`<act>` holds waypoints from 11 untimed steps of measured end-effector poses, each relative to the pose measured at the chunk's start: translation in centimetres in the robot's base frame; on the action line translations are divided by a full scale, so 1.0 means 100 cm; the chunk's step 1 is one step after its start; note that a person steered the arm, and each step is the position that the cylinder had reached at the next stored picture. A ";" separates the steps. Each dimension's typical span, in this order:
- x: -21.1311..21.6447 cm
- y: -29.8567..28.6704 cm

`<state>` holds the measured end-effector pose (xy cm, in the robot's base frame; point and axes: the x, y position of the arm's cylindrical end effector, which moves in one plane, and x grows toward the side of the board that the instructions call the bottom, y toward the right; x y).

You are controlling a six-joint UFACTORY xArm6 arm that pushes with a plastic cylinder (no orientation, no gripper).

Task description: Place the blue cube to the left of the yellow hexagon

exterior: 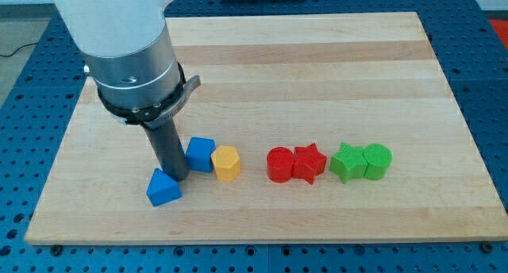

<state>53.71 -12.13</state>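
Note:
The blue cube sits on the wooden board, just left of the yellow hexagon and touching or almost touching it. My tip is at the cube's left side, right against it. A blue triangular block lies just below and left of my tip, close to it. The rod rises from the tip to the grey arm body at the view's upper left.
To the right in the same row stand a red cylinder touching a red star, then a green star touching a green cylinder. The board's bottom edge runs below the row.

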 end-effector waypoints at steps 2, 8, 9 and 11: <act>0.001 -0.032; -0.006 0.021; -0.006 0.000; -0.024 -0.016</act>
<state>51.26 -13.77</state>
